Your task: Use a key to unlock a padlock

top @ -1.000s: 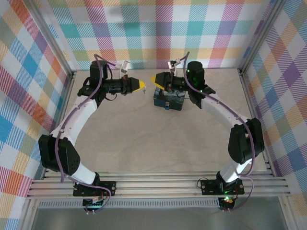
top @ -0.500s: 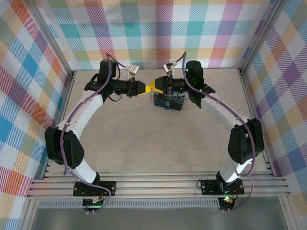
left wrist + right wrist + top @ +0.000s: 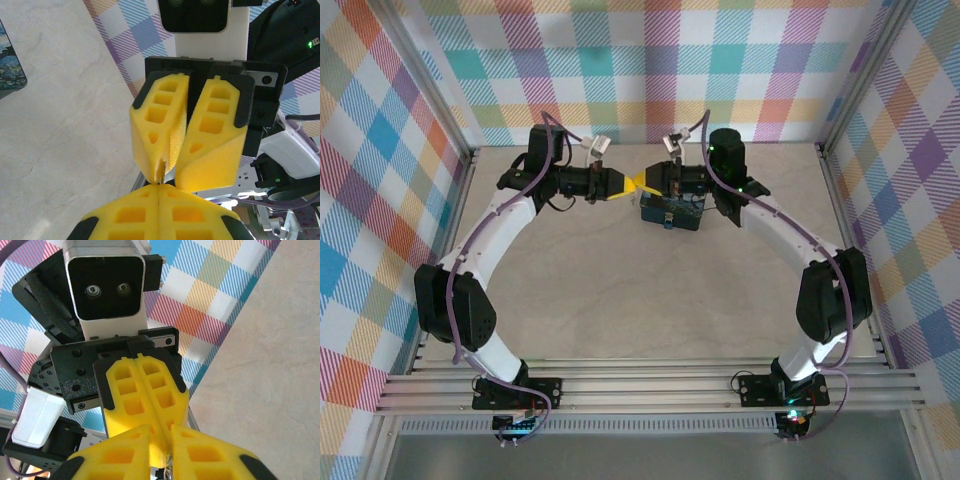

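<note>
Left claw (image 3: pixel 622 187), right claw (image 3: pixel 632 183) tip to tip (key (image 3: pixel 162 169) between)

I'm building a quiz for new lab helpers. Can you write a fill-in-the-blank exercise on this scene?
1. The left gripper and the right gripper meet tip to ___.
2. All four fingers are ___ in colour.
3. The thin key shows where the tips meet, and the blue tin lies on the table close by the ___ arm.

Missing words: tip; yellow; right.
</note>
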Action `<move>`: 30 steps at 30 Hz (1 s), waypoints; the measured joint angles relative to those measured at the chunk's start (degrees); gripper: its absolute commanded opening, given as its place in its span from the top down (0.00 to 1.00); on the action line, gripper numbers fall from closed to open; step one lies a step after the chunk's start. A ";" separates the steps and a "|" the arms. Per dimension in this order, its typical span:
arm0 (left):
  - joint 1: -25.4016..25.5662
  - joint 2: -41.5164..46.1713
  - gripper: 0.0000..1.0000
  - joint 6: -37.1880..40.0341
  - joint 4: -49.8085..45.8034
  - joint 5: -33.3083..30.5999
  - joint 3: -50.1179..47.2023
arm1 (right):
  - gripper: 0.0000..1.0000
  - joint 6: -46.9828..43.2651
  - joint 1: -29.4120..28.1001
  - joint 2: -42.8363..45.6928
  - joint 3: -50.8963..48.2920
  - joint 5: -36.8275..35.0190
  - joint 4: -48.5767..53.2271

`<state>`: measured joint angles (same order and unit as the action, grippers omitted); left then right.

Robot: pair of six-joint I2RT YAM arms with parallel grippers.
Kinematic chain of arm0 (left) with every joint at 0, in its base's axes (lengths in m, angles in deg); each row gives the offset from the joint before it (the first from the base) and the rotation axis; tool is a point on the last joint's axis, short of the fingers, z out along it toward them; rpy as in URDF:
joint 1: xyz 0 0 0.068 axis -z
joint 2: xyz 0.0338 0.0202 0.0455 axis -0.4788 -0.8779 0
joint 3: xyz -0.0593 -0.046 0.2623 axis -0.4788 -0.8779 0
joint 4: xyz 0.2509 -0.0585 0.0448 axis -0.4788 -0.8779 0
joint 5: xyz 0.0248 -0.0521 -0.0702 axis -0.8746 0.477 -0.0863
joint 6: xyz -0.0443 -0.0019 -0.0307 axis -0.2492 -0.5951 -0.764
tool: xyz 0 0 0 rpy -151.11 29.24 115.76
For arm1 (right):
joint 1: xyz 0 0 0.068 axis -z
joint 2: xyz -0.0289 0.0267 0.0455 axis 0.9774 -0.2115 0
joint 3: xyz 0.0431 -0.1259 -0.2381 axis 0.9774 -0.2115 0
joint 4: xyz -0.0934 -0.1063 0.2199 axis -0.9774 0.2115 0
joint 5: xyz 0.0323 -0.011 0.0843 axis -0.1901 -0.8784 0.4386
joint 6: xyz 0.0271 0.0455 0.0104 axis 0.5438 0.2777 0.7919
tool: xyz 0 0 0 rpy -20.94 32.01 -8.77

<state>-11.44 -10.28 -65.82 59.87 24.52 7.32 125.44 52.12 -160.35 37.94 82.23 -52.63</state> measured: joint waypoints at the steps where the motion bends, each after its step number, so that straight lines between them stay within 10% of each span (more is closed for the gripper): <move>1: 0.00 0.00 1.00 -0.31 0.35 0.00 0.00 | 0.94 0.00 0.07 0.15 -0.17 -0.20 -0.07; 15: 2.40 0.98 0.86 -6.73 6.43 -4.04 -2.16 | 1.00 -1.57 0.48 5.33 -4.59 -6.43 0.48; 30: 7.48 9.68 0.63 -15.37 9.55 -27.12 -11.67 | 1.00 -12.55 3.74 16.63 -9.99 -11.17 11.15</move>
<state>-3.96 -0.60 -81.18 69.43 -2.61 -4.35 112.89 55.85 -143.72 27.95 71.06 -41.48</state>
